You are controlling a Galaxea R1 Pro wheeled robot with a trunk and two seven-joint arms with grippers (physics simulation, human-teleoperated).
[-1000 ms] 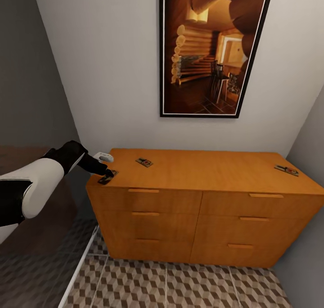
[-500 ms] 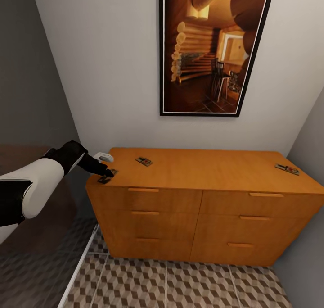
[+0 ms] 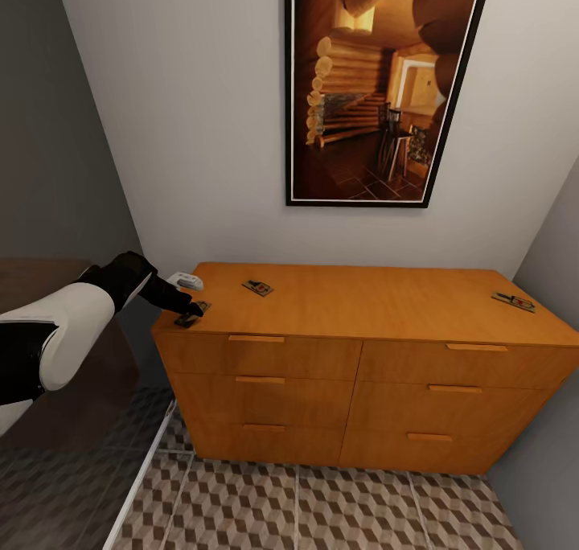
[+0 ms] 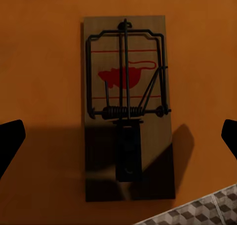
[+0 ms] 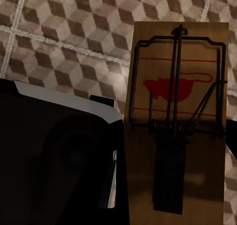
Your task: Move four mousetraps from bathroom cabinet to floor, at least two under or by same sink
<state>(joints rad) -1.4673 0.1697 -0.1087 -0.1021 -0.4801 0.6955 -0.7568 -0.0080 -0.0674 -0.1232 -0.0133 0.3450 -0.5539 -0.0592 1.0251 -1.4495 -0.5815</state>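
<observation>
Corner mousetrap [image 3: 191, 315] nudged slightly inward since earlier, flat wooden board with wire spring, left end effector [image 3: 195, 310] spread above it, glossy orange-wood cabinet [image 3: 354, 373], right end effector [image 5: 224, 136] pinching another mousetrap [image 5: 177, 121] over cube-patterned bathroom floor [image 5: 74, 32].

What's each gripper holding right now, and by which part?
Left gripper: nothing, jaws open either side of a trap lying on the cabinet. Right gripper: apparently a second trap, gripped across its long edges near the spring, above the floor.

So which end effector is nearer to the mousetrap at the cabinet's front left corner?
Left. The left end effector hangs right over that mousetrap on the cabinet, fingers open either side. The right end effector is over the bathroom floor, with another mousetrap at it.
</observation>
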